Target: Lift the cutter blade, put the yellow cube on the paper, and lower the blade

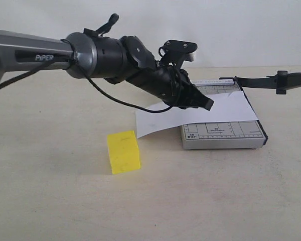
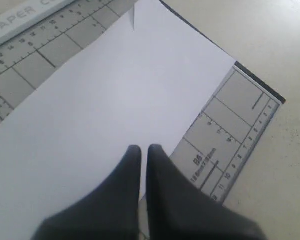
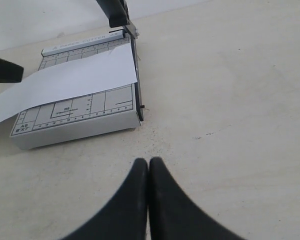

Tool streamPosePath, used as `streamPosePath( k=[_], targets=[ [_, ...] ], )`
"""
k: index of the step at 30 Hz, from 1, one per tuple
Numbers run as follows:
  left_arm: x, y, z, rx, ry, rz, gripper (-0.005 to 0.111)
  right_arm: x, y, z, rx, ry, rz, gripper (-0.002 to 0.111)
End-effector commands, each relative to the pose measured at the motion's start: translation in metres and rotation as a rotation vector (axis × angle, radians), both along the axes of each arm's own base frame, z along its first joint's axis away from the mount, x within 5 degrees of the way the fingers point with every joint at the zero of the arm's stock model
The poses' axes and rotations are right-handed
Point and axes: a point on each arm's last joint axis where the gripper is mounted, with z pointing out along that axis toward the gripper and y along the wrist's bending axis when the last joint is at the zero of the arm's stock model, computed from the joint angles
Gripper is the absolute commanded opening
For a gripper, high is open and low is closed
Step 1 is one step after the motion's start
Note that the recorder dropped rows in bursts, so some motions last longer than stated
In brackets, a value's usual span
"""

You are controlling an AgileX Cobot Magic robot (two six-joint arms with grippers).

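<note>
The yellow cube [image 1: 124, 151] stands on the table, left of and nearer than the cutter. The paper [image 1: 210, 113] [image 2: 115, 100] [image 3: 75, 80] lies across the grey cutter base [image 1: 223, 134] [image 2: 230, 125] [image 3: 75, 125] and overhangs it on the left. The cutter blade [image 1: 256, 82] [image 3: 115, 12] is lifted off the base, held only at its hinge. My left gripper [image 1: 209, 104] [image 2: 144, 150] hovers shut just over the paper, nothing between its fingers. My right gripper [image 3: 149, 162] is shut over bare table beside the cutter; it does not show in the exterior view.
The left arm [image 1: 115, 57] stretches from the left edge across to the cutter, passing above and behind the cube. A pale wall [image 1: 150, 20] closes off the back. The tabletop [image 1: 50, 191] is beige.
</note>
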Motion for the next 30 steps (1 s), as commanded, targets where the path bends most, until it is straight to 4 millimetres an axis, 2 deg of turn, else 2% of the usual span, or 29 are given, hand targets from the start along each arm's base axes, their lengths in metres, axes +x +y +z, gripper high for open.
streamPosePath(
  k=[1, 7, 18, 21, 30],
  targets=[
    [0.007, -0.013, -0.008, 0.012, -0.005, -0.053, 0.004, 0.0, -0.001, 0.0, -0.017, -0.009, -0.004, 0.0],
    [0.013, -0.019, -0.039, 0.042, 0.034, -0.064, 0.004, 0.0, -0.001, 0.0, -0.017, -0.009, -0.004, 0.0],
    [0.017, -0.037, -0.053, 0.058, 0.095, -0.21, 0.004, 0.0, -0.001, -0.001, -0.016, -0.008, -0.002, 0.0],
    [0.019, -0.041, -0.059, 0.054, 0.102, -0.218, 0.004, 0.0, -0.001, -0.001, -0.014, -0.006, -0.002, 0.0],
    [0.02, -0.045, -0.06, 0.046, 0.093, -0.236, 0.004, 0.0, -0.001, -0.001, -0.01, -0.006, -0.003, 0.0]
  ],
)
